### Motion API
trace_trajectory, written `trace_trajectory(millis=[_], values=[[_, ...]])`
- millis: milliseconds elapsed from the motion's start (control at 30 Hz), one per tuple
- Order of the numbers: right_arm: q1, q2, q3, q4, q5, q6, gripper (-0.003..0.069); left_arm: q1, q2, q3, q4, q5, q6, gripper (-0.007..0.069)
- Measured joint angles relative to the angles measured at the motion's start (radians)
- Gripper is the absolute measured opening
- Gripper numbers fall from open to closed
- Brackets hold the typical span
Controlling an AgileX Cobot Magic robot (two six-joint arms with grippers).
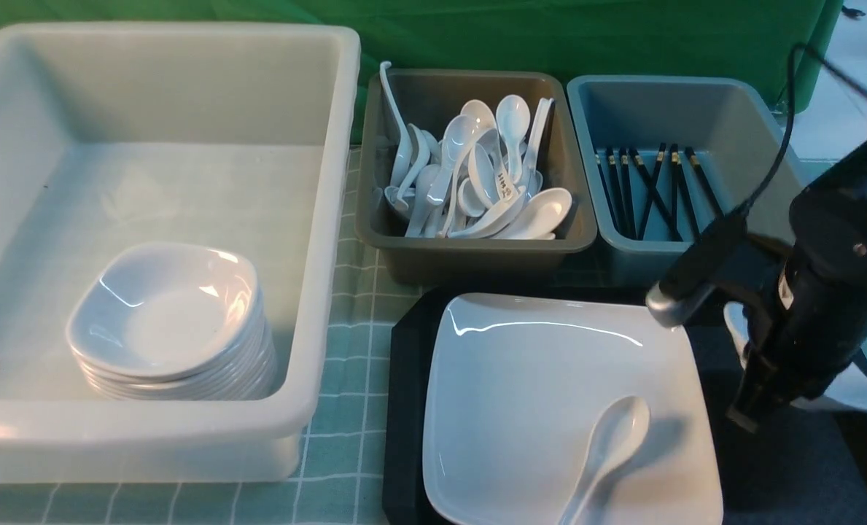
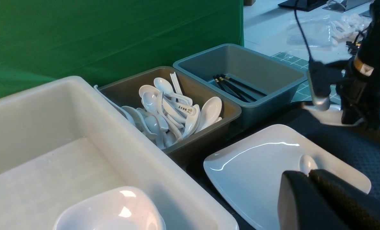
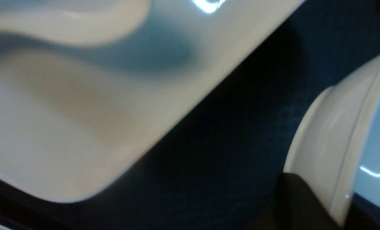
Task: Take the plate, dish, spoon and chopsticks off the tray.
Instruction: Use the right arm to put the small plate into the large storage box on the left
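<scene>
The right gripper (image 1: 745, 417) points down at the dish (image 1: 852, 390). This is the small white one, tilted and raised above the tray (image 1: 404, 408) at the plate's (image 1: 535, 379) 3 o'clock. In the right wrist view, one dark finger (image 3: 293, 201) presses the outside of the dish's wall just under the rim. The other finger is out of clear sight, so I judge, rather than see outright, that the gripper has closed on that rim.

The left gripper (image 2: 308, 179) is closed on nothing and waits near the white tub (image 1: 324, 240). The right arm is therefore plainly the nearer one.

The coming move turns on one relation. The stack of matching dishes (image 1: 170, 313) inside that tub lies at about 9 o'clock from the gripped dish, well apart from it. The plate and the tub's near wall lie between them, so the dish must be lifted over both.

The spoon (image 1: 608, 445) rests on the plate, its bowl towards 1 o'clock and its handle towards 7 o'clock. I can find no chopsticks on the tray.

The tray's textured black surface lies on a green checked worktop (image 1: 345, 408). There is little free room beside the dish.
</scene>
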State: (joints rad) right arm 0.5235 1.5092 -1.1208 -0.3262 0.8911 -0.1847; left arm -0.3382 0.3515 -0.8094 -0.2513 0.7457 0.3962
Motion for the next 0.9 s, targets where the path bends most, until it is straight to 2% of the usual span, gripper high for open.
trace_trajectory(millis=[167, 233, 367, 467, 567, 733, 900], values=[[0.203, -0.067, -0.157, -0.001, -0.024, 0.029, 0.0059, 0.000, 0.000, 0.000, 0.110, 0.000, -0.091, 0.0017], [0.368, -0.045, -0.293, -0.001, -0.098, -0.030, 0.0059, 0.000, 0.000, -0.016, 0.218, 0.024, -0.193, 0.0017], [0.552, 0.078, -0.452, 0.005, -0.224, -0.202, 0.0059, 0.000, -0.001, -0.072, 0.288, 0.080, -0.266, 0.0017], [0.614, 0.194, -0.536, 0.012, -0.285, -0.309, 0.0059, 0.000, -0.002, -0.106, 0.306, 0.117, -0.273, 0.0017], [0.632, 0.337, -0.638, 0.017, -0.305, -0.352, 0.0059, 0.000, -0.002, -0.127, 0.315, 0.153, -0.277, 0.0017], [0.632, 0.514, -0.791, 0.016, -0.284, -0.360, 0.0059, 0.000, -0.002, -0.130, 0.317, 0.213, -0.277, 0.0017], [0.632, 0.586, -0.855, 0.014, -0.238, -0.354, 0.0059, 0.000, -0.002, -0.130, 0.317, 0.223, -0.277, 0.0017]])
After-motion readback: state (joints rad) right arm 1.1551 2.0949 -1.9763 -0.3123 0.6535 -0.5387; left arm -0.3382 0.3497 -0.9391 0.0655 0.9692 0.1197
